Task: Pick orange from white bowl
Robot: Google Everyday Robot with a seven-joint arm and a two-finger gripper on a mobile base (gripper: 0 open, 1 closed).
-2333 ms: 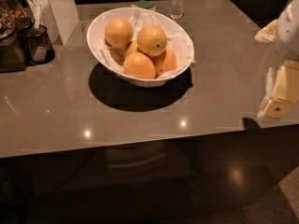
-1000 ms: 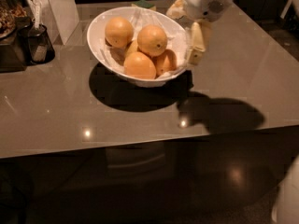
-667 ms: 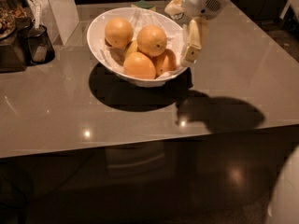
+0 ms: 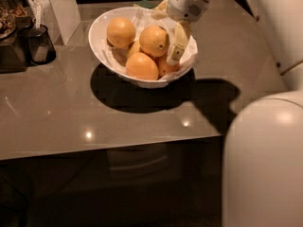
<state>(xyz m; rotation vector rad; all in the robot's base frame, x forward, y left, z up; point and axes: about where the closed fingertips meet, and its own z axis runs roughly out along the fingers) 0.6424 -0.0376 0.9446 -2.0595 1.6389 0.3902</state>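
Observation:
The white bowl (image 4: 101,46) stands on the grey table at the back centre, lined with crinkled white paper. It holds several yellow-orange oranges: one at the back left (image 4: 120,31), one in the middle (image 4: 154,40), one at the front (image 4: 141,66). A smaller, deeper-orange fruit (image 4: 165,66) lies at the right. My gripper (image 4: 166,28) reaches in from the upper right, over the bowl's right side. It is open, and one pale finger (image 4: 178,42) hangs just right of the middle orange. It holds nothing.
A dark cup-like container (image 4: 40,44) and a tray of small items (image 4: 7,22) stand at the left, by a white box (image 4: 61,6). My white body (image 4: 262,160) fills the lower right. The table's front edge (image 4: 109,148) runs across the middle.
The arm has swung in from the right edge of the view to the bowl. In the last second the gripper has moved a little left and lower, over the bowl's right side.

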